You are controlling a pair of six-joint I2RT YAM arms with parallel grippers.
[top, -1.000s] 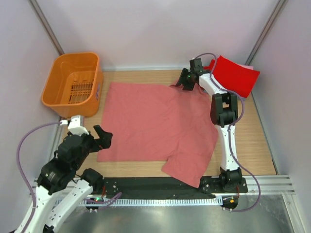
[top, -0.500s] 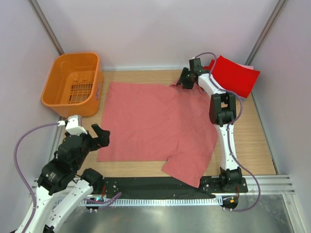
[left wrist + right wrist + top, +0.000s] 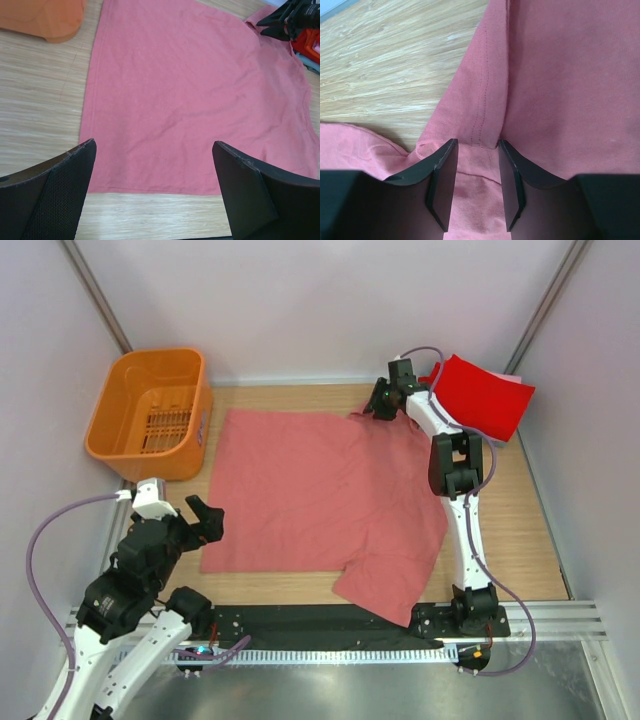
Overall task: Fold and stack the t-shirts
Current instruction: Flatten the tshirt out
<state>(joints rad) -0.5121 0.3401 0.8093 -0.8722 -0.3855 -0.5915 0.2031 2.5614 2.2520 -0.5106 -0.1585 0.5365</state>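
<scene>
Salmon-pink short-sleeved cloth t-shirt (image 3: 325,495): was spread flat on the wooden table (image 3: 520,520), one sleeve trailing toward the near edge.
Right gripper (image 3: 472,185): was set at the shirt's far sleeve, fingers (image 3: 442,180) still apart, closing on a fold of its cloth.
Left gripper (image 3: 155,190): was held above the shirt's near-left hem, fingers wide apart, nothing between them.
Bright red folded t-shirt (image 3: 485,395): lay at the far right corner.
Orange plastic slotted basket (image 3: 150,412): stood far left, beside the shirt.

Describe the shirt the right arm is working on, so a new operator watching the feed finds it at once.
Start from the orange basket at the table's far left corner; the salmon-pink t-shirt lies spread flat just to its right, covering most of the wood. The right gripper is closing at its far edge. Unlike the bright red shirt folded small at the far right, it is paler, unfolded and far bigger.
</scene>
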